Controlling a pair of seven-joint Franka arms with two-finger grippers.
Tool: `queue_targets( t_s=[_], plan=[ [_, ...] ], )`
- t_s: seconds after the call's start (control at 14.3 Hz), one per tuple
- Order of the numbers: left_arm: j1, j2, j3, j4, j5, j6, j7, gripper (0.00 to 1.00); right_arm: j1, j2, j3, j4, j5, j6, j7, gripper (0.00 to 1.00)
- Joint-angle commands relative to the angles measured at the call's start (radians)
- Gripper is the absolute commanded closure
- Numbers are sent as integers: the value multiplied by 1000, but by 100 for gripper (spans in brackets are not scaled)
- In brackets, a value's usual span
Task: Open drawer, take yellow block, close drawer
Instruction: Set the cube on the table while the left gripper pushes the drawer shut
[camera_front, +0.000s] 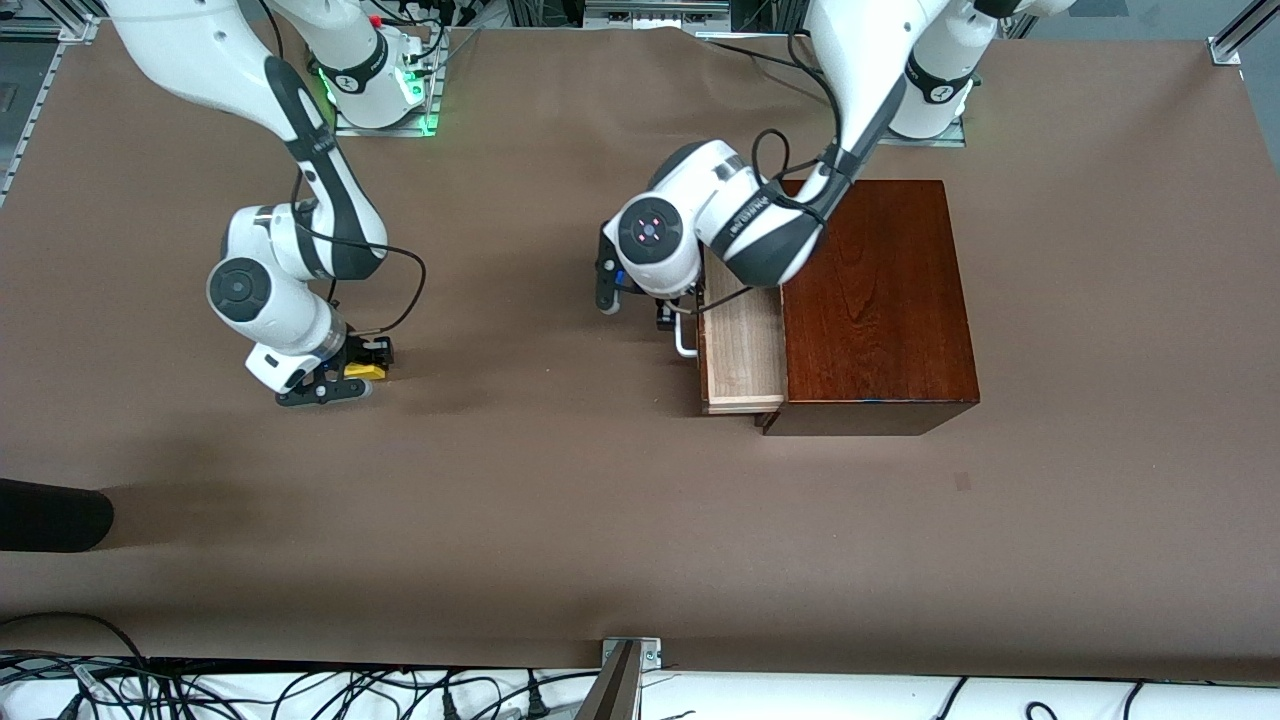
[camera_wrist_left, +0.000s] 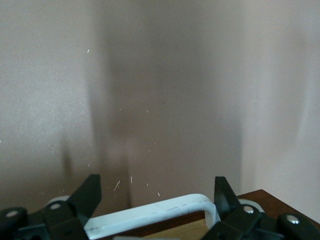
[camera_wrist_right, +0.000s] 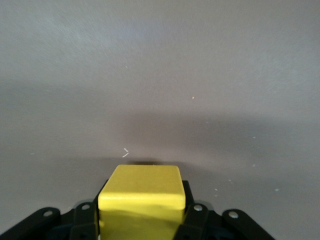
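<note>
Drawer (camera_front: 742, 345): pulled partway out of the dark reddish-brown wooden box (camera_front: 878, 300), toward the right arm's end of the table; pale wood interior showing, nothing seen in the visible part.
Handle (camera_front: 684, 338): white metal bar on the drawer front; in the left wrist view (camera_wrist_left: 155, 212) running between the two fingers of the left gripper.
Left gripper (camera_front: 663, 312): down at the drawer front, at the handle; fingers (camera_wrist_left: 87, 192) spread wide to either side of the bar, not pressed onto it.
Left arm: reaching from its base over the box top, wrist hanging over the drawer's open end.
Yellow block (camera_front: 364, 371): pinched in the right gripper, low over the bare brown table cover (camera_front: 560, 480), well apart from the box, toward the right arm's end of the table.
Right gripper (camera_front: 350, 378): closed on the yellow block; in the right wrist view the cube (camera_wrist_right: 142, 192) sitting squarely between the black fingers (camera_wrist_right: 192, 215), top face clear.
Contact with the table: cannot tell whether the block touches the cover or hangs just above it.
Dark object (camera_front: 50, 515): black rounded shape at the edge of the front view, nearer the camera than the right gripper.
</note>
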Motion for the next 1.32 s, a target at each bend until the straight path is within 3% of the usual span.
queue_targets(
  t_s=[0.0, 0.14, 0.21, 0.28, 0.35, 0.49, 0.84, 0.98, 1.25],
  plan=[
    [77, -23, 6, -11, 24, -115, 41, 0, -6, -5, 6, -20, 21, 30, 3, 100],
    [106, -14, 6, -14, 36, -123, 56, 0, -6, 12, 6, -26, 21, 57, 1, 100],
    [114, -12, 6, -14, 51, -135, 61, 0, -6, 13, 6, -28, 21, 58, 0, 78],
    [119, -14, 6, -13, 63, -155, 61, 0, -6, 9, 7, -27, 21, 56, 0, 10],
    [131, -17, 6, -11, 67, -176, 61, 0, -6, -2, 11, -20, 19, 50, -9, 0],
    [156, -23, 6, -8, 68, -206, 69, 0, -23, -49, 18, -5, 16, 13, -12, 0],
    [163, -40, 8, -7, 68, -256, 69, 0, -53, -187, 35, 147, 15, -264, -12, 0],
    [168, -47, 6, -5, 68, -255, 69, 0, -98, -252, 75, 211, 18, -381, -9, 0],
    [160, -116, -9, 7, 47, -243, 56, 0, -99, -309, 73, 435, 18, -672, -20, 0]
  ],
)
